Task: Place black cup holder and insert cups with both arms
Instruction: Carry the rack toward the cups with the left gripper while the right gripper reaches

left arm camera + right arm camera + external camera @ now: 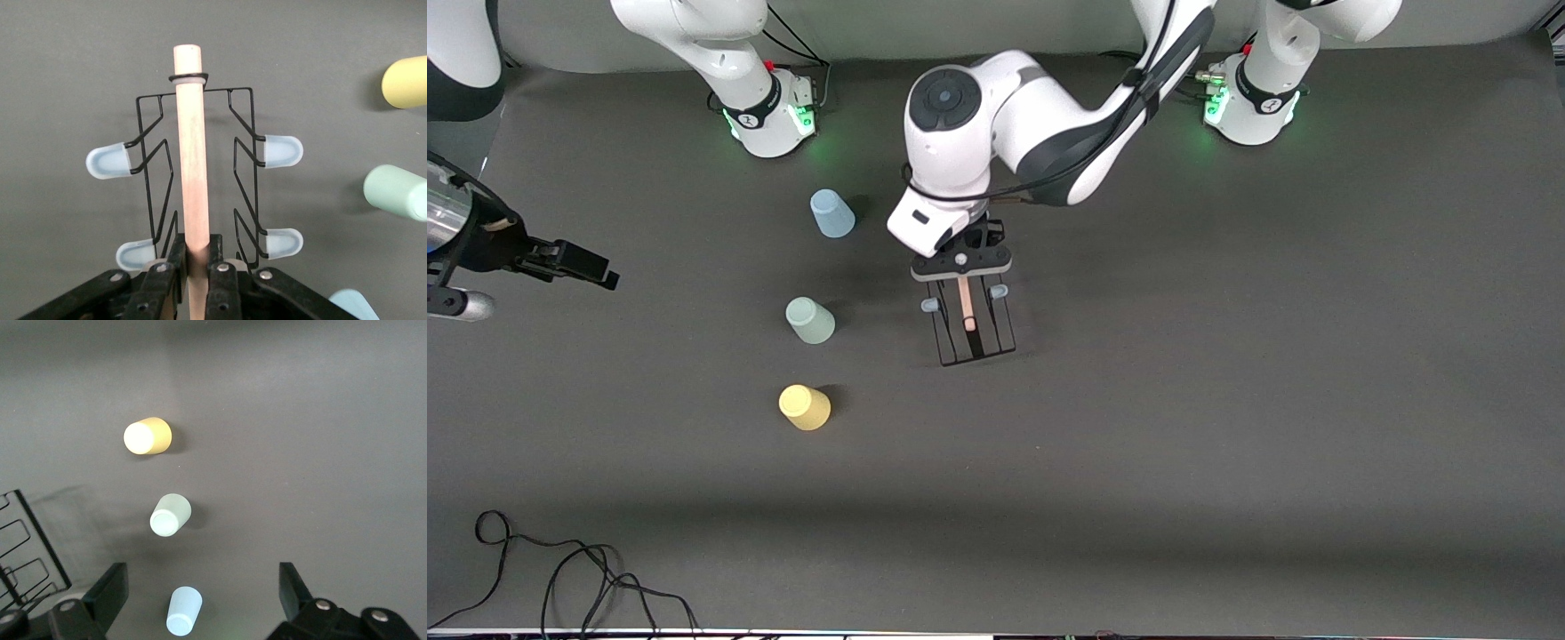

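The left gripper (193,267) has its fingers (217,263) closed on the wooden rod handle (192,153) of the black cup holder (971,322), which hangs above the dark worktop (1227,400) near its middle. Pale-capped pegs (280,151) stick out from both sides of the wire rack.

The right gripper (203,593) hangs to the left of the cups in the front view, its fingers (110,590) spread wide with nothing between them.

In the front view, with the holder as the clock's centre, the light blue cup (831,213) lies at about ten o'clock, the grey-green cup (809,320) at nine, and the yellow cup (805,407) at about eight. All three stand upside down on the worktop, apart from one another and from the holder. A black cable (560,578) lies at the worktop's near edge.
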Tool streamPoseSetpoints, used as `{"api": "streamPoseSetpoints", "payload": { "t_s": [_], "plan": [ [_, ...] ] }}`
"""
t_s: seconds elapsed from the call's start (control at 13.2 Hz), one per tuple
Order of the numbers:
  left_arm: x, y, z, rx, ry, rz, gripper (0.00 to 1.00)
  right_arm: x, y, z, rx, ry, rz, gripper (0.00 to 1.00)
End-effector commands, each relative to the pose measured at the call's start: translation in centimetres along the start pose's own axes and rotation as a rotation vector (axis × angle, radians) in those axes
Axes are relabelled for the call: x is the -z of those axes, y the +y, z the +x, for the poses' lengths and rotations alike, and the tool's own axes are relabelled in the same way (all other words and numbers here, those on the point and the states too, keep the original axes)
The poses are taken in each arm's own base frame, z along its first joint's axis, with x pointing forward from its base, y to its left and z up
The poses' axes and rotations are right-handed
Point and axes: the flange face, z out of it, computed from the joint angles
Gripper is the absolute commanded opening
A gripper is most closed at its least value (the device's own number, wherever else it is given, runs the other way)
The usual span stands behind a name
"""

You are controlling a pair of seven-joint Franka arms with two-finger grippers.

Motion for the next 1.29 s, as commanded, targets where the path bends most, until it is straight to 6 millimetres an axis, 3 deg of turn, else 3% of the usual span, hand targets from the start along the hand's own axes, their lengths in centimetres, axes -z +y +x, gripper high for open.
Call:
{"api": "streamPoseSetpoints", "payload": {
  "t_s": [0.0, 0.08, 0.3, 0.61, 0.76, 0.84, 0.91, 1.06, 1.22],
  "plan": [
    [-2.0, 1.0, 1.1, -0.005, 0.049, -0.007, 0.0, -1.2, -3.1, -0.8, -0.057, -0.019, -0.009, 1.0],
    [-3.2, 1.5, 1.0, -0.032, 0.079, -0.009, 0.0, -2.1, -5.1, -1.2, -0.077, -0.026, -0.015, 1.0],
    [-5.7, 2.4, 0.7, -0.07, 0.099, -0.027, 0.0, -5.9, -8.1, -2.4, -0.058, 0.005, -0.011, 1.0],
    [-8.2, 2.2, 0.6, -0.052, 0.086, -0.03, 0.0, -12.4, -9.9, -4.4, -0.012, 0.039, -0.007, 1.0],
    [-8.4, 2.1, 0.9, -0.044, 0.08, -0.033, 0.03, -15.8, -9.6, -5.3, -0.011, 0.072, 0.001, 1.0],
    [-8.4, 2.0, 1.0, -0.047, 0.082, -0.031, 0.76, -17.3, -9.9, -5.7, -0.001, 0.083, 0.004, 1.0],
    [-7.8, 2.0, 1.2, -0.051, 0.09, -0.038, 0.99, -18.7, -9.8, -5.7, -0.001, 0.088, 0.005, 1.0],
    [-5.5, 1.8, 1.7, -0.054, 0.108, -0.043, 0.99, -21.7, -9.6, -5.7, -0.005, 0.087, 0.004, 1.0],
    [-1.2, -0.6, 4.8, -0.069, 0.106, -0.035, 0.99, -24.8, -9.4, -5.7, -0.006, 0.092, 0.004, 1.0]
  ]
}}
